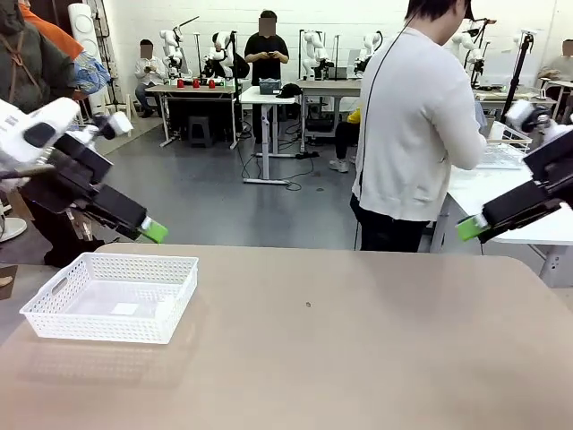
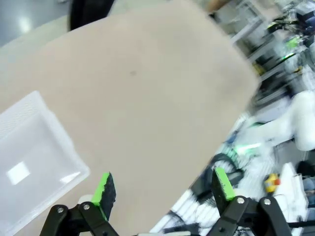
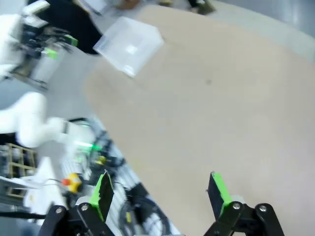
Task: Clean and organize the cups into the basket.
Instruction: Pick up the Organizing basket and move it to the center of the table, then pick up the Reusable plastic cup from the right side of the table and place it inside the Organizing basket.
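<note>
The left arm comes in from the left edge with its white wrist raised. The black left gripper slants down toward the middle. Its jaws stand wide apart with nothing between them, and in the left wrist view the two green pads sit far from each other. The right arm mirrors it at the right edge, the right gripper angled down and inward, green tip leading. Its fingers are likewise spread wide and hold nothing. Both grippers hang in the air at similar height, well apart.
</note>
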Tool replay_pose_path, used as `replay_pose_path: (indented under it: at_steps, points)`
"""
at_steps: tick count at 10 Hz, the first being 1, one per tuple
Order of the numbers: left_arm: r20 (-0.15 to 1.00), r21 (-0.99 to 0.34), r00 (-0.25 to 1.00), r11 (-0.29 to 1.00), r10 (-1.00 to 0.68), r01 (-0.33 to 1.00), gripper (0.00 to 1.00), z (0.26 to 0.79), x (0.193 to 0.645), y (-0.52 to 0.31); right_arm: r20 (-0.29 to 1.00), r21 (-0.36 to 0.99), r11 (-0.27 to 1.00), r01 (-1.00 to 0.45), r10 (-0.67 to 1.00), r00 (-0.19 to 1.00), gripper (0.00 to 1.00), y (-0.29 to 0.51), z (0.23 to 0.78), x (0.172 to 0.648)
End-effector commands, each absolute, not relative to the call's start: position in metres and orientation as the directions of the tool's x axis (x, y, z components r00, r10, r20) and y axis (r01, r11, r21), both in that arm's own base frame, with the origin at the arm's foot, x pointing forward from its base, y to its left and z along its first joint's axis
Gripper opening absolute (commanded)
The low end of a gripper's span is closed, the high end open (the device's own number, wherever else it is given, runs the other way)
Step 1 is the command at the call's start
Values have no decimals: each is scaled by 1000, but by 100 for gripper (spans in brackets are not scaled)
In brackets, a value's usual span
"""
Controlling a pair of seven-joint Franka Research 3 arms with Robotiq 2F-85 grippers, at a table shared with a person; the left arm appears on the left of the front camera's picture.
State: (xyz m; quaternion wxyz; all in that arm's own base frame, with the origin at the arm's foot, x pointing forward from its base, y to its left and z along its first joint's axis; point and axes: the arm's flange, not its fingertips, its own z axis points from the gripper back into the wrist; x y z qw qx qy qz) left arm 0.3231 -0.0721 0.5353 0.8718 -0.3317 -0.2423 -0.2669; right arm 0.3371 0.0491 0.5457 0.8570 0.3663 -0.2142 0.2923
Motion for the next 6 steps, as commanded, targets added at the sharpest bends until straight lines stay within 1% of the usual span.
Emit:
replay_pose_path:
  at_steps: [1, 2, 4, 6]
  points:
    - [402, -902, 904, 231, 145, 364, 100, 538, 336, -25, 367, 877, 266, -401, 171, 914, 100, 5, 530, 371]
    - [384, -918, 892, 201, 236, 342, 100, 536, 342, 5, 320, 925, 180, -335, 107, 941, 100, -25, 517, 382]
    - [368, -927, 871, 209, 325, 313, 100, 518, 342, 61, 239, 958, 169, -231, -29, 971, 100, -79, 492, 387]
    - [315, -942, 880, 233, 355, 243, 100, 486, 341, 112, 203, 969, 169, -180, -136, 970, 100, -127, 472, 378]
